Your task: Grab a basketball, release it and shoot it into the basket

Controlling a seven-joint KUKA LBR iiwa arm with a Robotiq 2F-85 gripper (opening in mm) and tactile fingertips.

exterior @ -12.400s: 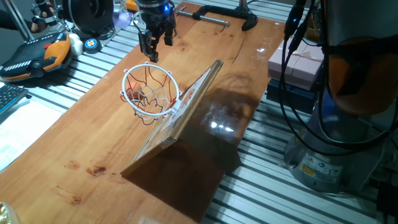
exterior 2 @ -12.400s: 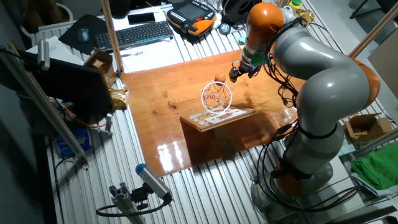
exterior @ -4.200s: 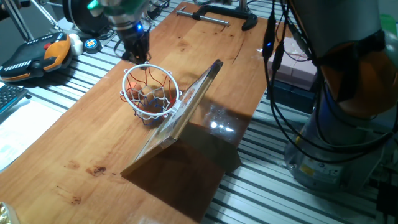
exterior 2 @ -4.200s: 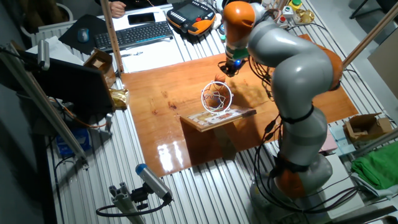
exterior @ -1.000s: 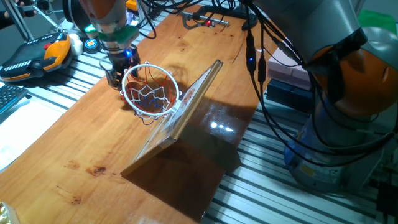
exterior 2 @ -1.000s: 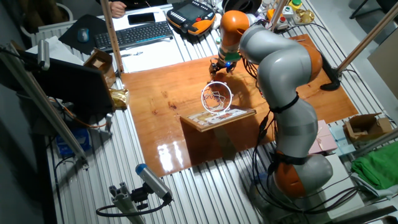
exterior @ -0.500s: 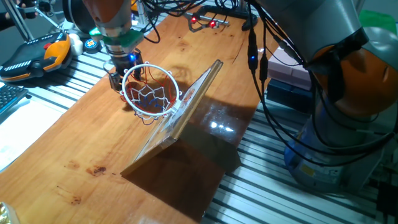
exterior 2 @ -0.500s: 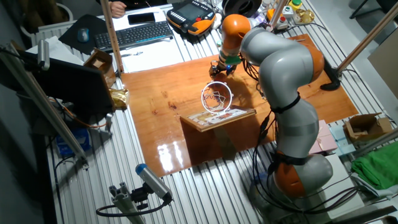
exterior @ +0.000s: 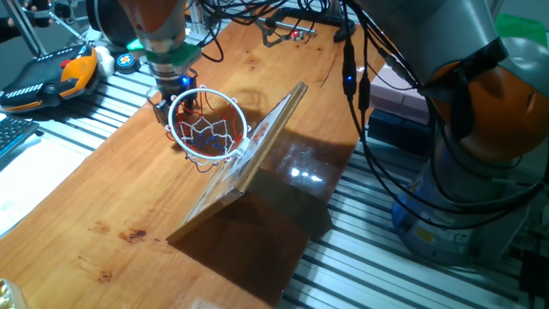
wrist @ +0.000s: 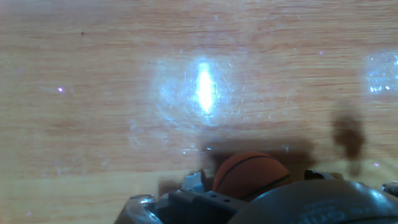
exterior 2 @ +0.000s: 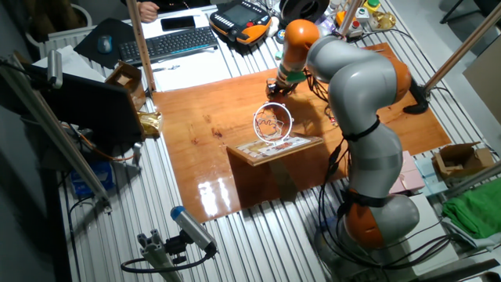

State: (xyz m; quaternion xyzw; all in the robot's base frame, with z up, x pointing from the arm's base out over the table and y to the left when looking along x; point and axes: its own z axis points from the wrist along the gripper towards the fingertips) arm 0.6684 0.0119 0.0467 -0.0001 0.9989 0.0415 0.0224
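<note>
The basketball (wrist: 249, 174), small and orange with dark seams, sits between my gripper's (wrist: 256, 180) fingers at the bottom of the hand view, just above the wooden table (wrist: 124, 93). In one fixed view my gripper (exterior: 171, 101) hangs low right behind the basket's white rim (exterior: 206, 125), and the ball is mostly hidden by the fingers. The basket's red-and-white net holds nothing that I can see. Its tilted wooden backboard (exterior: 257, 154) leans to the right. The other fixed view shows my gripper (exterior 2: 279, 84) just beyond the basket (exterior 2: 272, 121).
An orange-and-black gadget (exterior: 51, 77) lies left of the table and also shows in the other fixed view (exterior 2: 243, 19). A keyboard (exterior 2: 176, 43) is beside it. A pink box (exterior: 412, 86) and cables stand at the right by the arm's base (exterior: 446, 215).
Over the last few seconds my gripper has moved down beside the rim. Seconds ago the ball lay on the table behind the basket; now it is between my fingers.
</note>
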